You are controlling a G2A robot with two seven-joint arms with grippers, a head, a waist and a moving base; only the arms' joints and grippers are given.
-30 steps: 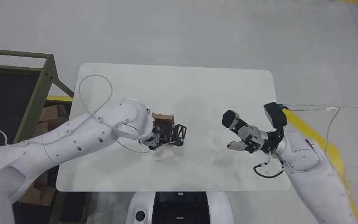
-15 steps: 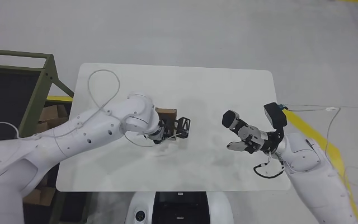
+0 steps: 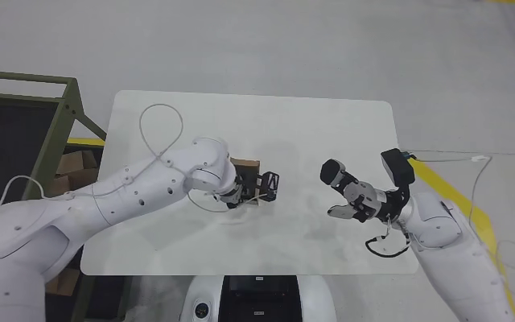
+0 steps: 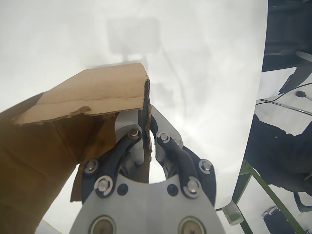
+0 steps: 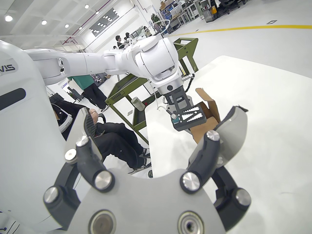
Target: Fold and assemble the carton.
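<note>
Brown cardboard made up the carton [image 3: 246, 166], which sat a little left of the middle of the white table [image 3: 322, 129] in the top view. The left gripper [image 3: 268, 185] was right at the carton's side. The right gripper [image 3: 334, 193] hung over the right part of the table, well apart from the carton. Its two fingers were spread wide with nothing between them. A green metal rack [image 3: 48, 78] stood beside the table's left edge.

In the left wrist view, the left gripper [image 4: 148, 120] was closed tight on one thin wall of the carton [image 4: 92, 93]. The cardboard edge was pinched between the two fingers, and a flap bent away from that wall. The white table [image 4: 195, 37] lay beyond.

In the right wrist view, the right gripper [image 5: 160, 122] was wide open and held nothing. Farther off, the left gripper [image 5: 189, 118] gripped the carton [image 5: 210, 109] down at the table [image 5: 256, 86]. The carton's flaps stood up and its top was open.
</note>
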